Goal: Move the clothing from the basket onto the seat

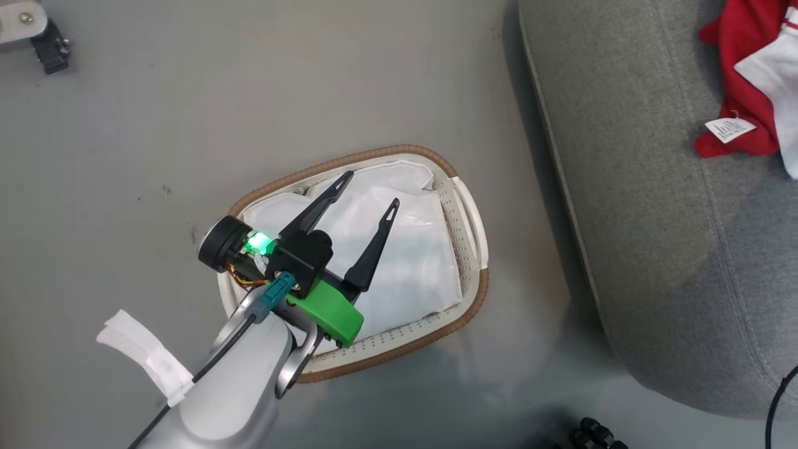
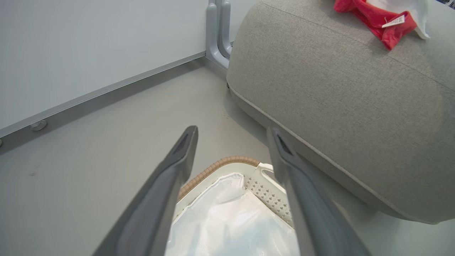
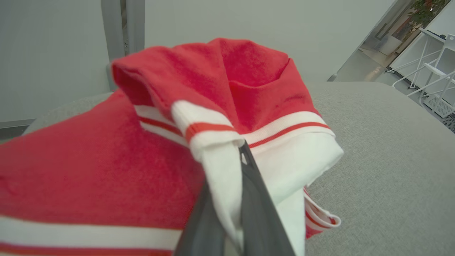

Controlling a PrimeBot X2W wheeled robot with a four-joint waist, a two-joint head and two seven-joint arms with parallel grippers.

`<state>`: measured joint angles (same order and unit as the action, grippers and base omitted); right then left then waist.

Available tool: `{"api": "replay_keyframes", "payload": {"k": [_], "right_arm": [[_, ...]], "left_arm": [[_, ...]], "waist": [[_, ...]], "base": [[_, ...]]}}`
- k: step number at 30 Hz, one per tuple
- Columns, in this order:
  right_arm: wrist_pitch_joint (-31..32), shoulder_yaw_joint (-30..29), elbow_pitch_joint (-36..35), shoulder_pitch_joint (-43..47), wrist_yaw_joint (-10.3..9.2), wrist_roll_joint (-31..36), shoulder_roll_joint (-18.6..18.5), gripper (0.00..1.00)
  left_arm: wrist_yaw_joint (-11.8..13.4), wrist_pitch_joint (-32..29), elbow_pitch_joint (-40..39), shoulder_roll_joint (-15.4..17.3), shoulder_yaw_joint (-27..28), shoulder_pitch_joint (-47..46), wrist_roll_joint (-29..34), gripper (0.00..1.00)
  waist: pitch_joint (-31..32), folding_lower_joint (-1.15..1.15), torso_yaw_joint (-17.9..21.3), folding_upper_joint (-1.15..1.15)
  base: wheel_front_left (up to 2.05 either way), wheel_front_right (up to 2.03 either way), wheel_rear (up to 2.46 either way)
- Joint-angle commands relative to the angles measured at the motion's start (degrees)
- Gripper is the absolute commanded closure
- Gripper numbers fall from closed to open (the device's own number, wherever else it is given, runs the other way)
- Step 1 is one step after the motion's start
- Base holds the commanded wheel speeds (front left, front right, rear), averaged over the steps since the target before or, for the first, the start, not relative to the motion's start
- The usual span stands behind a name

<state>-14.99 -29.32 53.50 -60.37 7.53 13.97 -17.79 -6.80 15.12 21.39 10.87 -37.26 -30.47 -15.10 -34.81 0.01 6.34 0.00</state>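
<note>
The white oval basket with a brown woven rim stands on the grey floor, and inside it I see the white liner. My left gripper hangs open just above the liner with nothing between its fingers. The left wrist view looks past the open left gripper at the basket and the seat. The grey seat lies to the right, with red-and-white clothing on it. My right gripper is shut on the clothing, pinching a white fold above the seat.
A pale wall with a baseboard and a grey metal post stand behind the basket. A black-and-metal fitting sits at the floor's far left. A black cable curves by the seat's near corner. White chairs stand far off.
</note>
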Motion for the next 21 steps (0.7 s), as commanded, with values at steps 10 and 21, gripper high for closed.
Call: {"api": "replay_keyframes", "payload": {"k": [10,21], "right_arm": [[-0.3,4.4,-3.6,6.6,-0.08,1.0,5.0,0.00],[-0.3,13.6,-6.2,11.1,-0.08,-4.4,4.2,0.00]], "left_arm": [[0.0,0.0,-0.9,0.5,2.0,2.8,-3.4,0.00],[1.2,0.0,-3.1,-1.8,11.0,7.3,-6.3,0.00]], "waist": [[7.0,-0.01,5.6,0.00],[16.5,-0.01,4.8,0.00]], "base": [[0.00,0.00,0.00],[0.00,0.00,0.00]]}}
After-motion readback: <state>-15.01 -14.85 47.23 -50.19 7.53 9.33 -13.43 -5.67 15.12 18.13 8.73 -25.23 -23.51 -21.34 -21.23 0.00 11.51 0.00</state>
